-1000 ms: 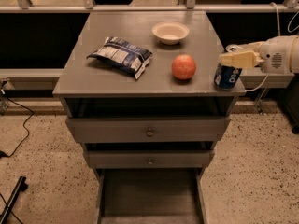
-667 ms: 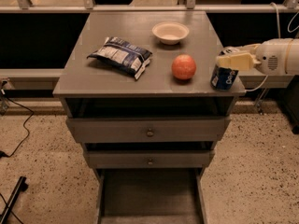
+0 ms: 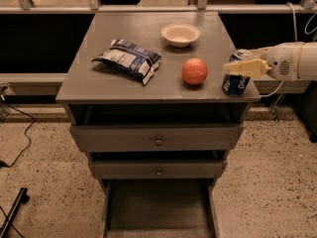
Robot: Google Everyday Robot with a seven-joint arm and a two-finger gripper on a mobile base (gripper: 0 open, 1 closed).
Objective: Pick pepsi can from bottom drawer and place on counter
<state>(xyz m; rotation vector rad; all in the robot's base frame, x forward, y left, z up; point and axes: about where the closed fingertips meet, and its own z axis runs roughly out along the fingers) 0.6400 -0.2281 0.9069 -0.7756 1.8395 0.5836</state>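
The pepsi can (image 3: 235,85) is dark blue with a silver top. It stands upright at the front right corner of the counter (image 3: 99,86). My gripper (image 3: 241,63) reaches in from the right and is shut on the can's upper part, with one pale finger (image 3: 246,68) across its front. The bottom drawer (image 3: 158,207) is pulled open below, and its dark floor shows nothing on it.
On the counter are a blue-and-white snack bag (image 3: 128,58) at left, a white bowl (image 3: 181,34) at the back, and a red apple (image 3: 194,71) just left of the can. Two knobbed drawers (image 3: 157,139) are slightly open. A cable (image 3: 20,133) lies on the floor at left.
My gripper has carried the can a little to the left, further in over the counter's right edge. The other objects have not moved.
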